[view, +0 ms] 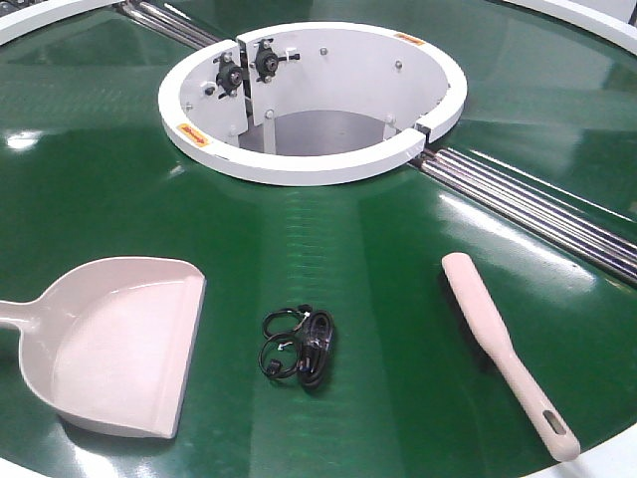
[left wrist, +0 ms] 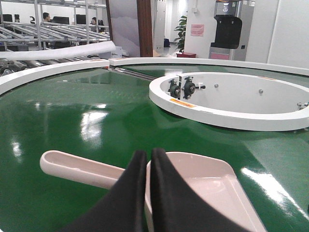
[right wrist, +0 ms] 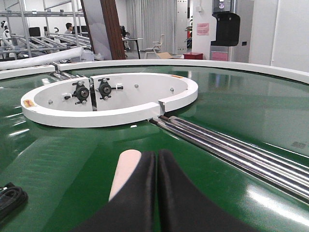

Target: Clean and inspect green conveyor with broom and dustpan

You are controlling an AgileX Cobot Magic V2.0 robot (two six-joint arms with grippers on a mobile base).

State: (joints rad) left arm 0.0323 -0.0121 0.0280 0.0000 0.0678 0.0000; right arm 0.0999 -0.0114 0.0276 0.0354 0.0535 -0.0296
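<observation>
Broom (view: 495,339) lies right on the green conveyor table (view: 378,239), long axis diagonal, handle toward the near-right edge. Dustpan (view: 119,349) lies left, lip facing right. Left end effector (left wrist: 147,153) and right end effector (right wrist: 157,153) are closed, empty.

Your front view looks steeply down on the glossy dark-green conveyor belt (view: 348,259), with the white ring-shaped hub (view: 299,167) at upper centre. Left wrist view sits low, close behind the wide beige plastic dustpan (left wrist: 212,179). Right wrist view sits low behind the slim beige brush (right wrist: 124,169). All three share the hub.

brown pillar (left wrist: 145,26), metal racks (left wrist: 63,31), potted plant (left wrist: 181,31).
</observation>
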